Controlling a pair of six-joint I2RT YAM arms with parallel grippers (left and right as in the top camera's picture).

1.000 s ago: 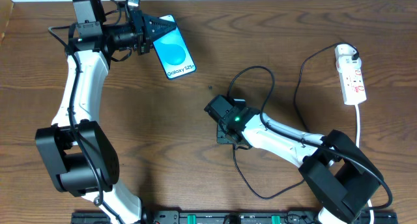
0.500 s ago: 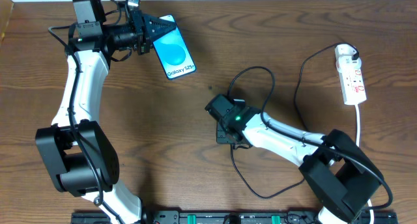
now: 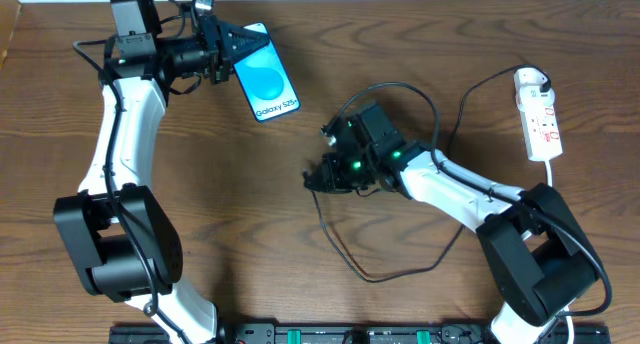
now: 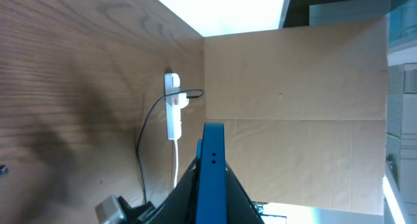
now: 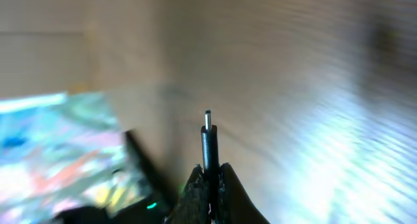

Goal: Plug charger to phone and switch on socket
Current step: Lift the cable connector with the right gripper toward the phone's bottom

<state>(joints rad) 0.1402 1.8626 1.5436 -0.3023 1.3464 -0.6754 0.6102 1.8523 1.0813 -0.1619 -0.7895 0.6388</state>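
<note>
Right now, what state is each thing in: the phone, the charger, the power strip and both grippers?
phone: screen lit, held at one end, nothing plugged in.
charger: tip gripped, apart from the phone; adapter end at the power strip.
power strip: lying flat; switch position cannot be read.
left gripper: shut on the phone.
right gripper: shut on the charger's tip.

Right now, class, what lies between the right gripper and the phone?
Only bare table separates the right gripper, holding the charger, from the phone; the overhead view shows it.
</note>
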